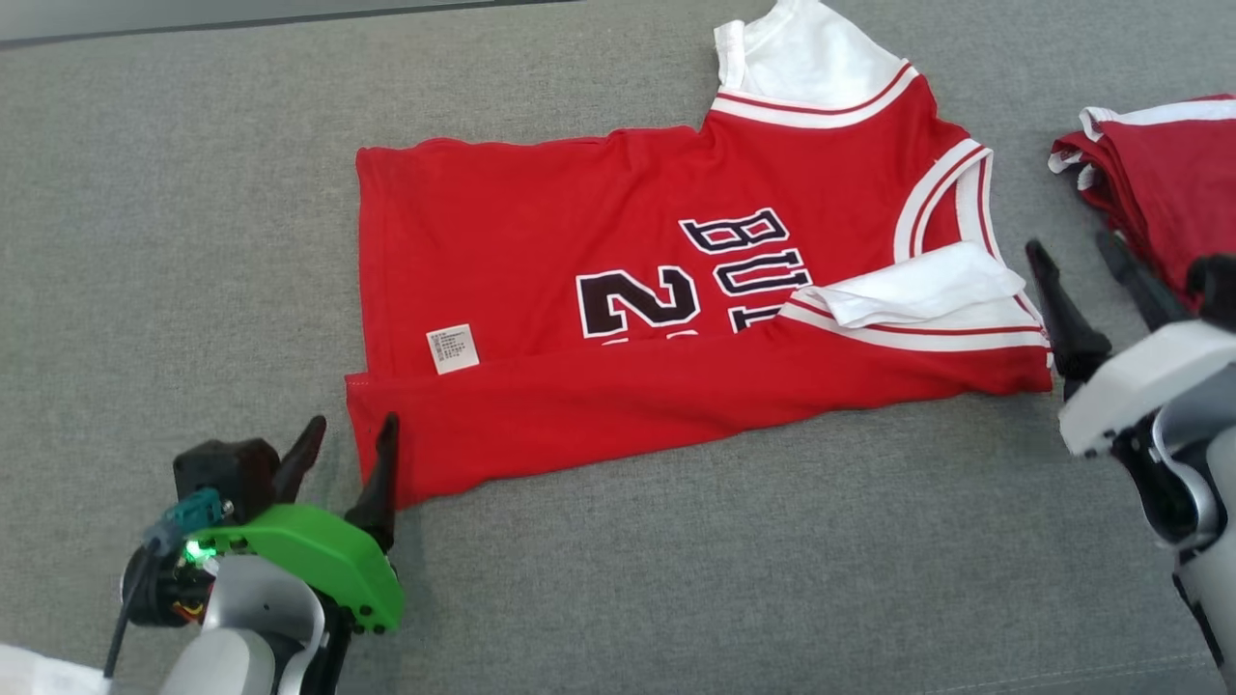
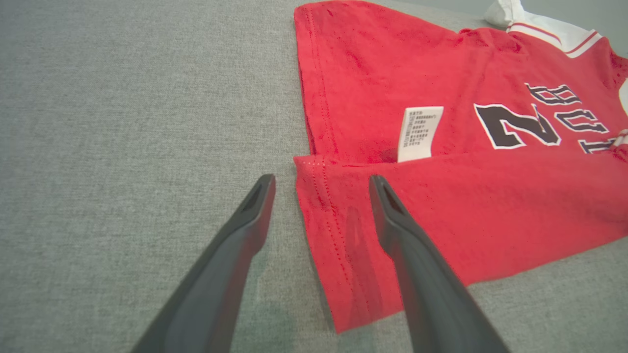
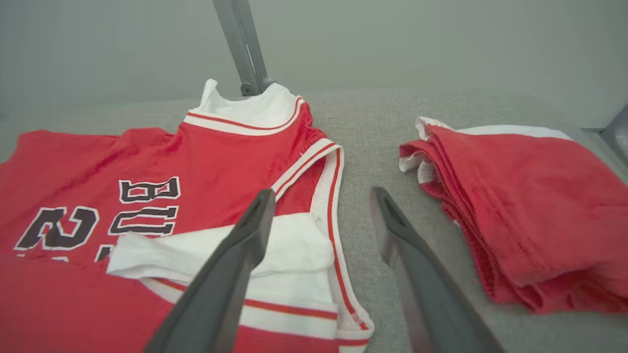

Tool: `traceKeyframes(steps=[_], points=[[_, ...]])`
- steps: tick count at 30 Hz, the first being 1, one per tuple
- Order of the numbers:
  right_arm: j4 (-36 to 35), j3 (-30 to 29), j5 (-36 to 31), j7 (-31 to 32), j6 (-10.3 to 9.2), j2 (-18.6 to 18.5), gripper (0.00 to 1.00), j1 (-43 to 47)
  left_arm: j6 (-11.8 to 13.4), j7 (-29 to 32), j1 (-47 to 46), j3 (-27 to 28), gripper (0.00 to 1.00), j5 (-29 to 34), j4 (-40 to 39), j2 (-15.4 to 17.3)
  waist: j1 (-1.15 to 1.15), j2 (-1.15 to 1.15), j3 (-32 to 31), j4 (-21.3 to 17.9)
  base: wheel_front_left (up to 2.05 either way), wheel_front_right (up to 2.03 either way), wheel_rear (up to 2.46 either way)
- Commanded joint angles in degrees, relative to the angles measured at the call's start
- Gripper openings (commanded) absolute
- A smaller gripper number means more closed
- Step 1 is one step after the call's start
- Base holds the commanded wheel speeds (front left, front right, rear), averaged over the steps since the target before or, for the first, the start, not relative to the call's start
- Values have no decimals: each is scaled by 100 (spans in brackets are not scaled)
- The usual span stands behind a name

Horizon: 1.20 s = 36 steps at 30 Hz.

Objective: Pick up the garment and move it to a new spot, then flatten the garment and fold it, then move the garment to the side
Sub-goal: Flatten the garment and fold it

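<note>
folding red sleeveless fabric jersey: near edge turned over. left gripper lower left, right gripper right edge, jaws apart, empty. pinch both ends level.

I see the red jersey lying flat, its white-trimmed neck toward 1 o'clock and its hem toward 9. Its 6 o'clock long edge is folded up over the front, half covering the dark number; a white care label shows.

We find our left gripper, jaws apart, straddling the hemmed edge of the folded red jersey on the grey counter.
</note>
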Motion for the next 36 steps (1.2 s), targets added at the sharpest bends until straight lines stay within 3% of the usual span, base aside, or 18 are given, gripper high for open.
traceKeyframes(steps=[1, 9, 16, 21, 22, 23, 24, 25, 26, 28, 29, 30, 31, 32, 36], points=[[-89, -65, -90, 59, -1, -44, 100, 234, 43, 2, 156, 3, 100, -59, -106, 4, 0, 31, -28, -50, 0, 0, 0], [-445, -517, -487, 574, -1, 162, 100, 1173, 216, 90, 678, -3, 100, -93, -379, 76, 0, 31, 145, -179, 0, 0, 0], [-258, -480, -415, 735, -1, 481, 100, 1054, 174, 114, 631, -6, 100, -178, -67, 75, 0, 31, 223, -198, 0, 0, 0], [-45, -394, -354, 805, -1, 536, 100, 855, -23, 228, 550, -105, 100, -351, 262, -8, 0, 31, 206, -138, 0, 0, 0], [-3, -371, -312, 817, -1, 549, 100, 810, -36, 222, 524, -111, 88, -386, 336, -32, 0, 31, 202, -128, 0, 0, 0], [45, -336, -282, 844, -1, 540, 100, 767, -71, 239, 497, -136, 49, -417, 418, -60, 0, 31, 197, -118, 0, 0, 0], [85, -286, -254, 868, -1, 518, 100, 725, -117, 250, 469, -163, 35, -473, 496, -104, 0, 31, 195, -104, 0, 0, 0], [121, -248, -214, 883, -1, 499, 100, 695, -165, 261, 443, -187, 2, -517, 562, -160, 0, 31, 192, -87, 0, 0, 0], [162, -206, -173, 911, -1, 477, 98, 667, -234, 295, 407, -244, 0, -551, 645, -194, 0, 31, 185, -68, 0, 0, 0], [220, -129, -104, 941, -1, 433, 46, 622, -316, 283, 343, -297, 0, -566, 778, -238, 0, 31, 173, -37, 0, 0, 0], [220, -129, -104, 941, -1, 433, 46, 622, -316, 283, 343, -297, 0, -566, 778, -238, 0, 31, 173, -37, 0, 0, 0], [240, -101, -62, 948, -1, 415, 38, 613, -354, 273, 302, -307, 0, -581, 847, -235, 0, 31, 165, -23, 0, 0, 0], [262, -76, -19, 956, -1, 391, 8, 614, -410, 256, 268, -319, 0, -608, 902, -236, 0, 31, 155, -10, 0, 0, 0], [279, -58, 33, 971, -1, 362, 0, 613, -453, 241, 234, -336, 0, -632, 945, -251, 0, 31, 143, -2, 0, 0, 0], [302, 29, 212, 1063, -4, 200, 0, 696, -573, 252, 127, -359, 0, -669, 1031, -222, 0, 31, 57, 19, 0, 0, 0]])
